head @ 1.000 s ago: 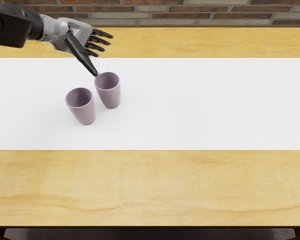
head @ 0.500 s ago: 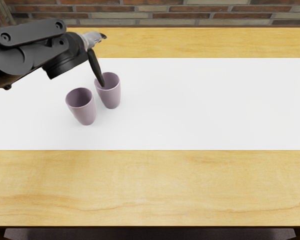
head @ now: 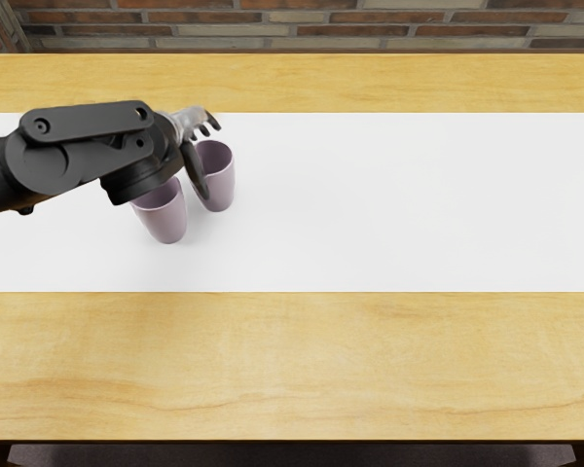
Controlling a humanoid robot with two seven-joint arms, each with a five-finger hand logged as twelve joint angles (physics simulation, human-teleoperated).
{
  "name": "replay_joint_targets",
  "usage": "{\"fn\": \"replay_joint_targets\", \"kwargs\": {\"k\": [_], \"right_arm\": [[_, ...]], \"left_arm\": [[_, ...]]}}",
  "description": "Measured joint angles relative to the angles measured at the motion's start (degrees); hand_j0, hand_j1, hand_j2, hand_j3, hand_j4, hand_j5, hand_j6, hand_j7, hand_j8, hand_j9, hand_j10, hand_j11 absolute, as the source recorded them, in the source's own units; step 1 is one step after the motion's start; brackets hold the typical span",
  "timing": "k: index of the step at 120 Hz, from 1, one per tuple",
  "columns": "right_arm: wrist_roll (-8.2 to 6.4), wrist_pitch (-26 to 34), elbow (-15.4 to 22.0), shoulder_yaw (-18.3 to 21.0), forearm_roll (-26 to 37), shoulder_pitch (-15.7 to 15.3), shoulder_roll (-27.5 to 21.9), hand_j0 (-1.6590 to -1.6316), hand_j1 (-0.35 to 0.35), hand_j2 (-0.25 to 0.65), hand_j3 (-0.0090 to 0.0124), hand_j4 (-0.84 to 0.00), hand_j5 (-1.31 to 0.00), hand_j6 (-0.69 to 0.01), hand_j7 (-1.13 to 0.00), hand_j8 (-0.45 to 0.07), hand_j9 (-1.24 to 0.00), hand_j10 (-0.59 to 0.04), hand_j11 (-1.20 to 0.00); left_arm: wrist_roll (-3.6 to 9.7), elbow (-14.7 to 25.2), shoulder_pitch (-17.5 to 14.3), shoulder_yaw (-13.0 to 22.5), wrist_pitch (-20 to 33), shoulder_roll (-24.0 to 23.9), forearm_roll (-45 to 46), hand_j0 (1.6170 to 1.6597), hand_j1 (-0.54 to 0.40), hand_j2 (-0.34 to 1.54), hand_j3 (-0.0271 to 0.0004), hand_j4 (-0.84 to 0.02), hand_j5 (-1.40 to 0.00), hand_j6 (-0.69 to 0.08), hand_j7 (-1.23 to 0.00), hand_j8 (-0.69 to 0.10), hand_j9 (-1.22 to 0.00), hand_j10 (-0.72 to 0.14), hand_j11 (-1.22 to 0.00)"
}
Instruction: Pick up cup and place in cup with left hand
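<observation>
The nearer cup (head: 166, 223) and the farther cup (head: 221, 182), both mauve and tapered, stand upright, close together on the white strip (head: 399, 204).

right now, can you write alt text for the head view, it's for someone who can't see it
The robot's left hand, open, is at the farther mauve cup, and its arm partly hides the nearer cup. Both cups stand upright on a white strip across a wooden table.

Smooth, matt mauve cups (head: 167, 222) stand on wood-grained table (head: 292, 365).
</observation>
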State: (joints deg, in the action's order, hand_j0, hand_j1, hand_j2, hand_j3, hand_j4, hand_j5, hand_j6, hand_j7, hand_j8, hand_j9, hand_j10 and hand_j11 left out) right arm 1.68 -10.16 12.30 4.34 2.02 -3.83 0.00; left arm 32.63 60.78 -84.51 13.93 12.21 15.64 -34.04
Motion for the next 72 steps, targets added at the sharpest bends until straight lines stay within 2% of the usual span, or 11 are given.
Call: {"fn": "replay_joint_targets", "kwargs": {"k": [47,53,54,57,68,72], "right_arm": [[0.01,0.02,0.0,0.0,0.0,0.0,0.0,-1.6581,-0.331,-0.003,0.0,-0.015,-0.02,-0.015,-0.02,-0.015,-0.02,-0.015,-0.02],[0.01,0.01,0.0,0.01,0.0,0.01,0.0,-1.6581,-0.331,-0.003,0.0,-0.015,-0.02,-0.015,-0.02,-0.015,-0.02,-0.015,-0.02],[0.02,0.01,0.0,0.0,0.0,0.0,0.0,-1.6581,-0.331,-0.003,0.0,-0.015,-0.02,-0.015,-0.02,-0.015,-0.02,-0.015,-0.02],[0.02,0.01,0.0,0.01,0.0,0.0,0.0,-1.6581,-0.331,-0.003,0.0,-0.015,-0.02,-0.015,-0.02,-0.015,-0.02,-0.015,-0.02],[0.01,0.01,0.0,0.0,0.0,0.02,0.0,-1.6581,-0.331,-0.003,0.0,-0.015,-0.02,-0.015,-0.02,-0.015,-0.02,-0.015,-0.02],[0.02,0.01,0.0,0.0,0.0,0.02,0.0,-1.6581,-0.331,-0.003,0.0,-0.015,-0.02,-0.015,-0.02,-0.015,-0.02,-0.015,-0.02]], "left_arm": [[0.05,-0.04,0.05,0.13,0.21,0.0,-0.21,1.658,-0.106,0.08,0.0,-0.382,-0.5,-0.383,-0.5,-0.383,-0.5,-0.382,-0.5],[0.13,-0.03,-0.09,0.13,0.17,0.0,-0.16,1.6579,-0.127,0.11,0.0,-0.401,-0.53,-0.361,-0.52,-0.403,-0.52,-0.402,-0.52],[0.14,-0.02,-0.15,0.13,0.14,0.0,-0.13,1.6578,-0.132,0.11,0.0,-0.401,-0.53,-0.336,-0.53,-0.404,-0.53,-0.404,-0.53],[0.16,-0.01,-0.27,0.11,0.12,0.0,-0.11,1.6579,-0.141,0.12,0.0,-0.411,-0.55,-0.34,-0.54,-0.409,-0.54,-0.412,-0.54],[0.22,0.04,-0.67,0.08,-0.04,0.06,0.1,1.6568,-0.164,0.13,0.0,-0.361,-0.59,-0.29,-0.57,-0.362,-0.58,-0.43,-0.58],[0.23,0.06,-0.94,0.06,-0.08,0.09,0.16,1.6566,-0.154,0.11,0.0,-0.372,-0.59,-0.302,-0.58,-0.369,-0.59,-0.437,-0.59]]}}
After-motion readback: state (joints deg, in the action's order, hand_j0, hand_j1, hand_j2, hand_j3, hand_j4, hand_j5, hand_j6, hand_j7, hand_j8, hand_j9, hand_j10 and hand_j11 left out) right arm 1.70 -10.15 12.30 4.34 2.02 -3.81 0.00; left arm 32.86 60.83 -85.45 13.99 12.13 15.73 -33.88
